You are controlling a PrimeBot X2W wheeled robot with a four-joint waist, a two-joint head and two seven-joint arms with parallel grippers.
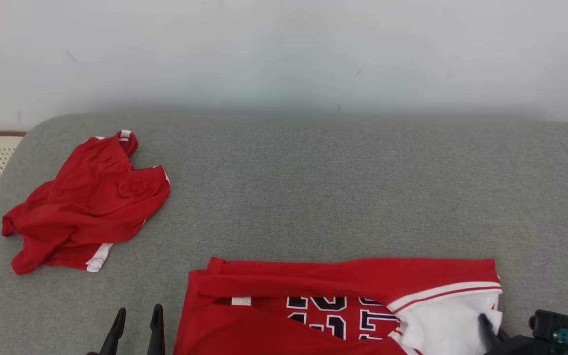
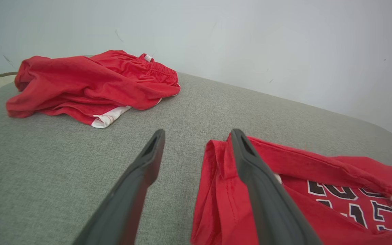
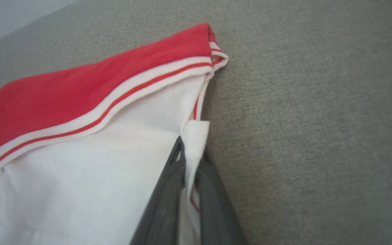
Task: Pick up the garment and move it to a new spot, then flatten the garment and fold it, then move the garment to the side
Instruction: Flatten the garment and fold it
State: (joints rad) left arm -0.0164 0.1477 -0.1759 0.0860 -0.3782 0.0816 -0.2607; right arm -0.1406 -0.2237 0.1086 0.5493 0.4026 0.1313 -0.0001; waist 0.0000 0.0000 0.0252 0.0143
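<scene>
**A:** Where is the garment lying, and what are you doing with your grippers?

**B:** The soft red-and-white basketball jersey with dark numerals [image 1: 343, 286] is lying spread across the lower middle and lower right of the head view, on the grey woven cushion [image 1: 313, 197]. My right gripper [image 3: 187, 149] is pinching a thin white fold at the jersey's edge in the lower right, with both fingers pressed together on the cloth. My left gripper [image 1: 138, 315] is hanging with its fingers apart at the lower left, just beside the jersey's red edge. I cannot tell whether one finger is brushing the cloth.

**A:** How are you expecting it to handle?

**B:** I am judging it light, limp and a little slick. Held by one corner, it is likely going to sag, drag and bunch. I am thinking of taking the red corner with my left gripper too, gripping at the doubled hems. The crumpled red shorts with white trim [image 1: 87, 202] are lying well apart at the upper left, so they are not getting in the way
</scene>
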